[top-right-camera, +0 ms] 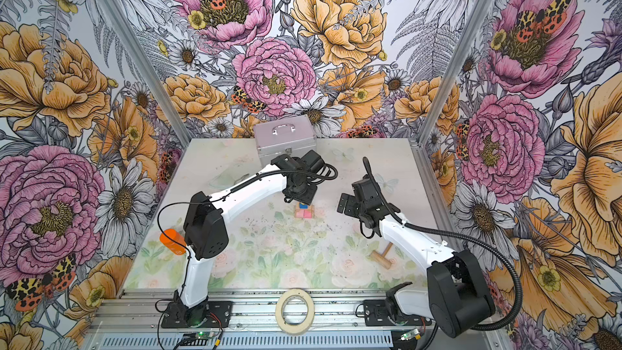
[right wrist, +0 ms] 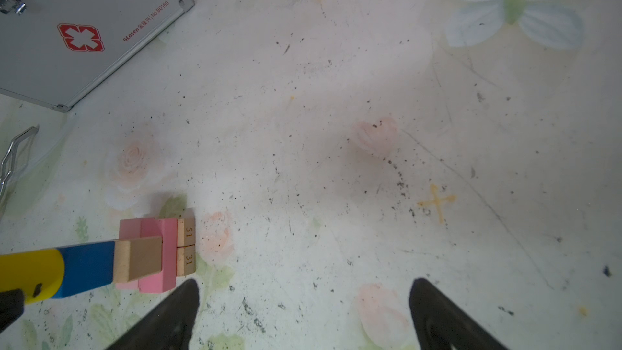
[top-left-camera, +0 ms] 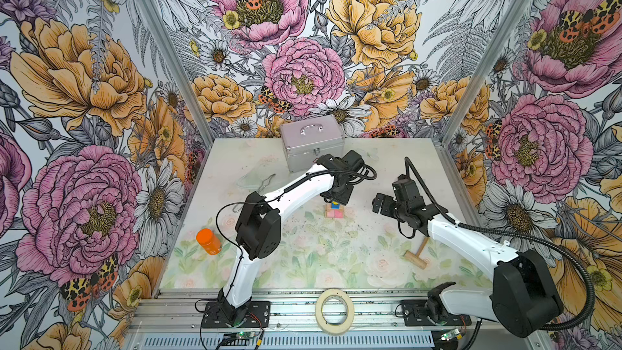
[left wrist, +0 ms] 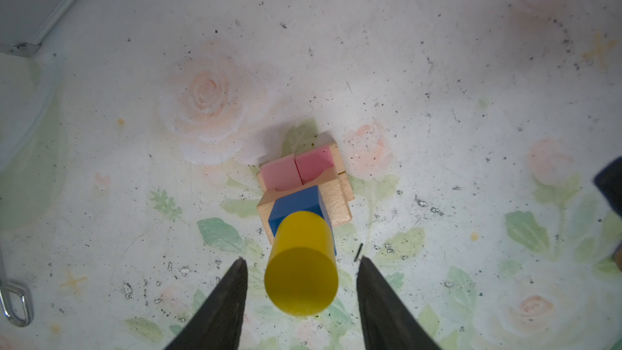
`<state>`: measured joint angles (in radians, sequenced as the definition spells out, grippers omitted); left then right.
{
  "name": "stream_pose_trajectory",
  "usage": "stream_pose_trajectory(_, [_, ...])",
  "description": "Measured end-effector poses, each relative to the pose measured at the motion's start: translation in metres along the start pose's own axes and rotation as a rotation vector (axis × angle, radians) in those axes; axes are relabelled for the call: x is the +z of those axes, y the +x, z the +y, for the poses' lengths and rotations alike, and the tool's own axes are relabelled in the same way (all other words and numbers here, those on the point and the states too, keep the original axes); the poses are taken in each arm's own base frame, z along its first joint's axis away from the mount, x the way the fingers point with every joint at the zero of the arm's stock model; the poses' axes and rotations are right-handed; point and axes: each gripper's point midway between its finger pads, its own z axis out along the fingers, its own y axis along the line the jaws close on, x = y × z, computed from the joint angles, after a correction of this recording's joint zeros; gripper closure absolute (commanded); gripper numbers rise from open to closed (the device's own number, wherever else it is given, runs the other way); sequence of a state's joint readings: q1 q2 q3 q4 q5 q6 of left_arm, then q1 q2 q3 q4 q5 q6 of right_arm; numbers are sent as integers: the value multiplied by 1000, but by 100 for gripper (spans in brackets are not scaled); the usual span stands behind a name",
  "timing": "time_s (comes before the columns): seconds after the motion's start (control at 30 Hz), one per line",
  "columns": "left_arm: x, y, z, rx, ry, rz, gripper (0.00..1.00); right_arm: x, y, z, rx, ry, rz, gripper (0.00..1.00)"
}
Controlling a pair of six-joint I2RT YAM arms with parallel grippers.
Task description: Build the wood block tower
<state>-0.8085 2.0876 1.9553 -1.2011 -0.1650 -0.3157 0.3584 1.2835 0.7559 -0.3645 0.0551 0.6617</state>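
The wood block tower (top-left-camera: 334, 211) (top-right-camera: 304, 212) stands mid-table in both top views. From the table up it has tan bricks (right wrist: 186, 247), two pink bricks (left wrist: 296, 170), a tan arched brick (left wrist: 338, 203), a blue block (left wrist: 296, 205) and a yellow cylinder (left wrist: 300, 281). My left gripper (left wrist: 303, 260) (top-left-camera: 336, 196) hangs right over the tower. It is open, with a gap between each finger and the cylinder. My right gripper (right wrist: 305, 283) (top-left-camera: 378, 203) is open and empty, a little to the right of the tower and apart from it.
A silver case (top-left-camera: 311, 143) stands at the back of the table. An orange bottle (top-left-camera: 208, 241) lies front left, and a wooden mallet (top-left-camera: 416, 254) lies under the right arm. A tape roll (top-left-camera: 334, 311) rests on the front rail. A clear dish with a wire handle (top-left-camera: 257, 180) is left of centre.
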Motion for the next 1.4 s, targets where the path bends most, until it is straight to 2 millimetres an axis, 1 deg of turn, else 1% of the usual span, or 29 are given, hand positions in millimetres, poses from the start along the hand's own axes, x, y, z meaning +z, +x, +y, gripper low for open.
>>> stream_pose_trajectory(0.1, [-8, -3, 1, -3, 3, -19, 44, -1, 0, 1, 2, -3, -2, 2])
stream_pose_trajectory(0.2, [-27, -9, 5, -10, 2, -65, 45, -3, -1, 3, 4, -14, -5, 4])
stream_pose_trajectory(0.27, [-48, -16, 10, -20, 3, -119, 48, -4, -1, 4, 7, -25, -4, 11])
stream_pose_trajectory(0.33, [-71, -23, 15, -27, 3, -176, 52, -4, 0, 6, 12, -33, 2, 20])
stream_pose_trajectory(0.37, [-84, -26, 18, -32, 2, -210, 57, -4, 0, 7, 12, -40, 5, 28])
stream_pose_trajectory(0.43, [-110, -31, 26, -41, 1, -274, 71, -6, -1, 11, 20, -56, 10, 43])
stream_pose_trajectory(0.5, [-136, -33, 35, -58, 8, -345, 80, -8, -7, 19, 23, -80, 4, 58])
stream_pose_trajectory(0.53, [-146, -33, 39, -68, 16, -376, 80, -10, -11, 22, 25, -93, 0, 65])
stream_pose_trajectory(0.57, [-155, -31, 46, -84, 25, -405, 80, -11, -15, 26, 25, -106, -6, 74])
stream_pose_trajectory(0.63, [-165, -25, 61, -120, 38, -446, 80, -12, -20, 34, 31, -131, -10, 92])
stream_pose_trajectory(0.67, [-167, -22, 68, -138, 53, -461, 80, -12, -21, 37, 33, -141, -7, 99])
stream_pose_trajectory(0.73, [-164, -16, 78, -168, 89, -487, 80, -10, -23, 42, 31, -153, 1, 100])
stream_pose_trajectory(0.77, [-159, -12, 83, -185, 108, -497, 80, -8, -24, 45, 30, -160, 8, 100])
stream_pose_trajectory(0.83, [-146, -3, 87, -211, 148, -507, 80, -3, -23, 51, 26, -170, 27, 100])
stream_pose_trajectory(0.93, [-122, 10, 88, -244, 215, -507, 80, 6, -22, 61, 16, -184, 56, 100])
stream_pose_trajectory(1.03, [-101, 18, 88, -276, 274, -507, 80, 14, -21, 75, -1, -204, 80, 100])
stream_pose_trajectory(1.17, [-87, 18, 88, -311, 339, -528, 80, 23, -20, 99, -29, -235, 101, 100])
stream_pose_trajectory(1.27, [-82, 15, 87, -332, 386, -548, 82, 29, -16, 116, -47, -258, 119, 100])
stream_pose_trajectory(1.4, [-76, 8, 79, -335, 438, -559, 82, 31, -11, 130, -62, -278, 134, 100])
